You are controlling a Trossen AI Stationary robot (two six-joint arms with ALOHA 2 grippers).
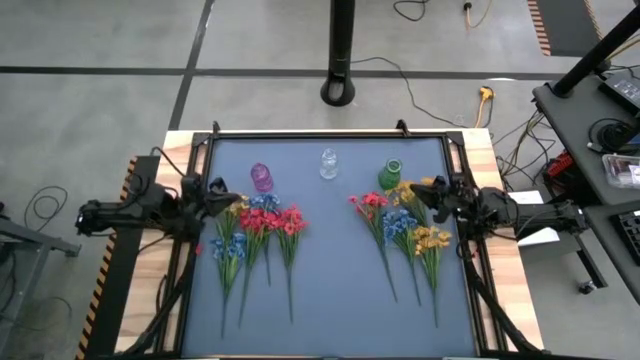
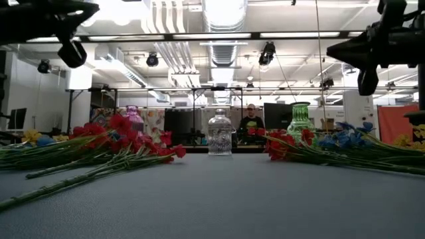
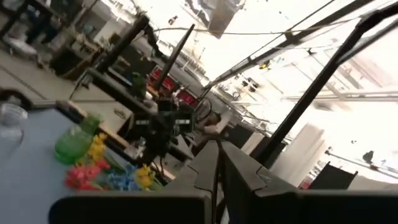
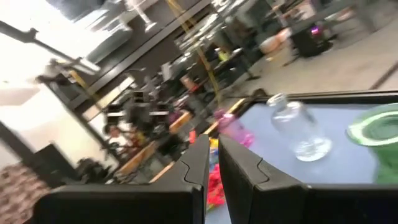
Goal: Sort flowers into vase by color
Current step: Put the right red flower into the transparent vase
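Observation:
Two bunches of flower sprigs lie flat on the blue mat, blossoms toward the far edge and stems toward the near edge. The left bunch (image 1: pixel 258 225) has red, blue and some yellow blossoms. The right bunch (image 1: pixel 405 222) has red, blue and yellow-orange ones. Three vases stand upright beyond them: purple vase (image 1: pixel 262 177), clear vase (image 1: pixel 329 164), green vase (image 1: pixel 390 174). My left gripper (image 1: pixel 225 190) hovers shut above the left bunch's blossoms. My right gripper (image 1: pixel 425 188) hovers shut above the right bunch, beside the green vase. In the low view both arms hang well above the table.
The mat (image 1: pixel 330 300) sits in a black frame on a wooden table. Bare mat runs between the two bunches and toward the near edge. In the low view the clear vase (image 2: pixel 220 136) stands mid-table, and a person (image 2: pixel 250 123) stands in the room far behind it.

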